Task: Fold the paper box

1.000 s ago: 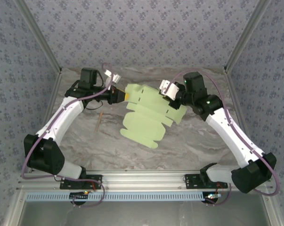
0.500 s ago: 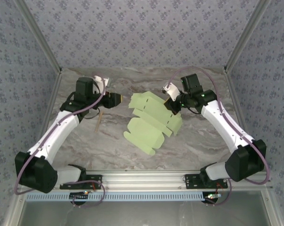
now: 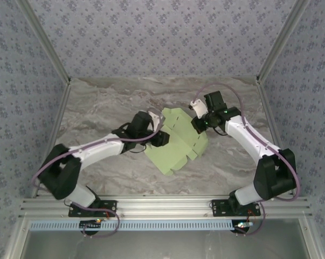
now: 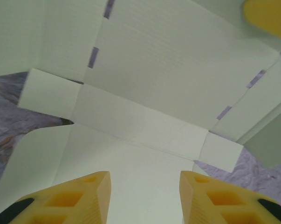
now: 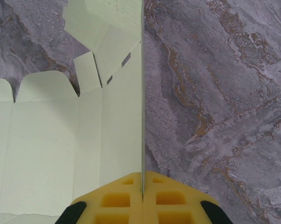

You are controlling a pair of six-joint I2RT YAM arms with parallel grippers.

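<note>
Pale-green paper box (image 3: 178,148), unfolded, centre of top view on marble table (image 3: 97,102); we see right gripper (image 5: 142,176) clamped on its edge, left gripper (image 4: 145,182) parted over it, holding nothing

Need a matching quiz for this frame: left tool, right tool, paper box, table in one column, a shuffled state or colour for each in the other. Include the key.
Column 1
1. left tool
2. right tool
3. paper box
4. table

Column 2
A. grey, marbled
B. pinched shut on the paper box's edge
C. pale green, a cut sheet not yet folded up
D. fingers apart, facing the paper box

Pairs: 1-D, 2-B, 3-C, 4-A
</note>
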